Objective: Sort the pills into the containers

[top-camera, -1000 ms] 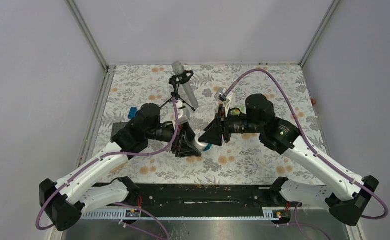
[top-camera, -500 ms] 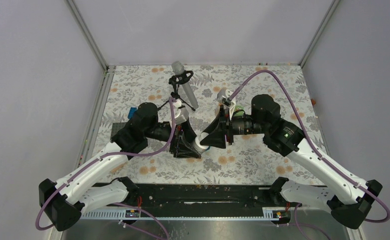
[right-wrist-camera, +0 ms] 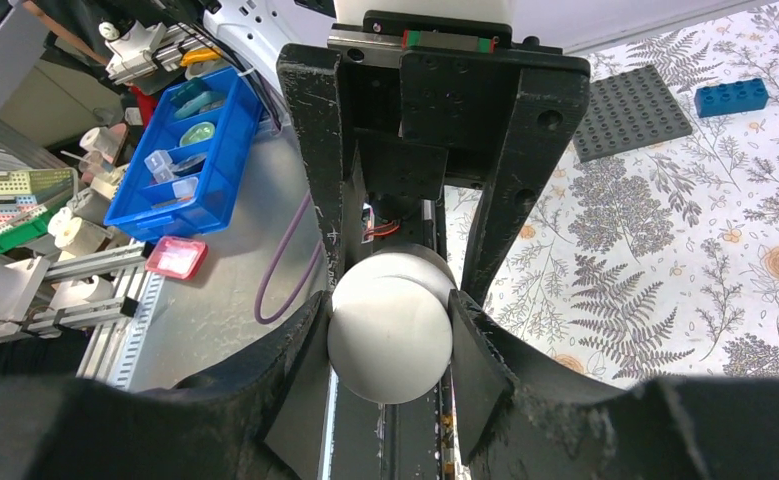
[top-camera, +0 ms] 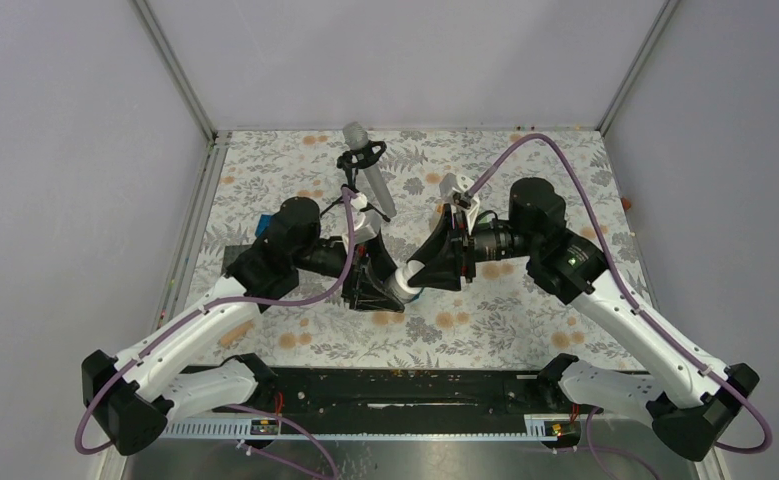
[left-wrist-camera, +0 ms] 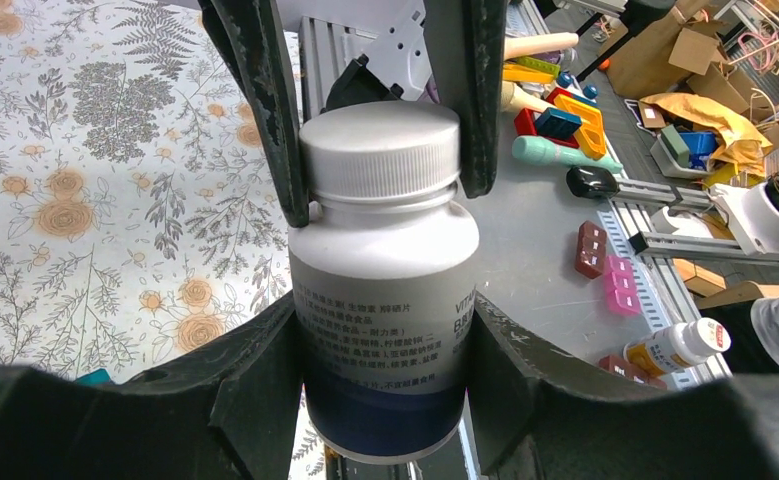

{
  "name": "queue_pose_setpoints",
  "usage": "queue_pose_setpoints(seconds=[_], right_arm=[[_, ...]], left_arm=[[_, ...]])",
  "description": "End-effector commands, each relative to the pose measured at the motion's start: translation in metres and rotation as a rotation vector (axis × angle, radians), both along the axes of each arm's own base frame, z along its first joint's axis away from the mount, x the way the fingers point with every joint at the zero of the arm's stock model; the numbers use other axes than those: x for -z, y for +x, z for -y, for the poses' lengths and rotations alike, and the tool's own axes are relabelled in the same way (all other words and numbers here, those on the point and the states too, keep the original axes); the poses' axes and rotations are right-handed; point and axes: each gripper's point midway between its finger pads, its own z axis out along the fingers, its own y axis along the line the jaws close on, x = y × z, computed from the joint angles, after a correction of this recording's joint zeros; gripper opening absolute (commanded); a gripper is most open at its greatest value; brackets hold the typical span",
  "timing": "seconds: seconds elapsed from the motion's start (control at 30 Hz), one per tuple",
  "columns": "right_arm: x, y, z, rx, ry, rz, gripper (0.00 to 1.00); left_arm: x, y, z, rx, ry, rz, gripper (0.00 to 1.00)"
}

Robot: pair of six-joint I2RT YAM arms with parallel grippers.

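A white pill bottle with a blue lower band and a white screw cap is held between both arms above the floral table. My left gripper is shut on the bottle's body. My right gripper is shut on the cap, coming at it end-on; its fingers flank the cap in the left wrist view. In the top view the bottle shows as a small white patch between the left gripper and the right gripper. No loose pills or sorting containers show on the table.
A microphone on a small tripod stands behind the grippers. A black studded baseplate and a blue brick lie at the table's left; the brick shows beside the left arm. A small teal object lies under the bottle.
The right arm's wrist has swung back and to the right and tilted, while its gripper stays on the cap. The left arm has shifted slightly, still holding the bottle.
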Motion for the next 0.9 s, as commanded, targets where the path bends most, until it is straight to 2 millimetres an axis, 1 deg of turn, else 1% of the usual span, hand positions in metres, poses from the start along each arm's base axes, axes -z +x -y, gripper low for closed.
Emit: queue_pose_setpoints(seconds=[0.0,0.07,0.13,0.23,0.27,0.3,0.33,0.37,0.4,0.47,0.53,0.6,0.67,0.73,0.87], right_arm=[[-0.049,-0.006,0.009,-0.061,0.114,0.117,0.08],[-0.047,-0.003,0.008,-0.049,0.107,0.105,0.08],[-0.045,0.004,0.005,-0.012,0.097,0.057,0.09],[-0.039,0.024,0.001,0.103,0.074,-0.026,0.21],[-0.036,0.033,0.000,0.165,0.067,-0.054,0.32],[-0.029,0.042,0.000,0.216,0.059,-0.076,0.40],[-0.023,0.048,0.000,0.256,0.054,-0.092,0.48],[-0.019,0.054,0.001,0.296,0.052,-0.108,0.60],[-0.017,0.058,0.001,0.317,0.057,-0.121,0.69],[-0.014,0.062,0.000,0.348,0.075,-0.167,0.82],[-0.018,0.068,-0.002,0.378,0.100,-0.199,0.90],[-0.016,0.074,-0.001,0.417,0.087,-0.227,0.92],[-0.010,0.079,0.000,0.452,0.052,-0.262,0.93],[-0.003,0.080,0.002,0.475,0.013,-0.287,0.93],[-0.001,0.077,0.006,0.489,-0.019,-0.316,0.90]], left_arm=[[-0.001,-0.026,-0.013,0.153,-0.009,0.005,0.00],[-0.001,-0.025,-0.012,0.148,-0.007,0.004,0.00],[0.000,-0.020,-0.010,0.109,0.003,0.004,0.00],[-0.001,-0.001,-0.004,-0.009,0.006,0.013,0.00],[-0.003,0.008,-0.001,-0.058,-0.001,0.013,0.00],[-0.005,0.016,0.002,-0.109,-0.011,0.014,0.00],[-0.009,0.026,0.004,-0.159,-0.025,0.023,0.00],[-0.009,0.032,0.005,-0.193,-0.028,0.025,0.00],[-0.010,0.038,0.007,-0.224,-0.029,0.025,0.00],[-0.009,0.047,0.008,-0.271,-0.023,0.025,0.00],[-0.007,0.053,0.009,-0.296,-0.017,0.024,0.00],[-0.005,0.057,0.010,-0.318,-0.008,0.021,0.00],[-0.003,0.061,0.010,-0.336,0.000,0.018,0.00],[-0.001,0.064,0.010,-0.352,0.006,0.016,0.00],[0.001,0.069,0.009,-0.378,0.013,0.016,0.00]])
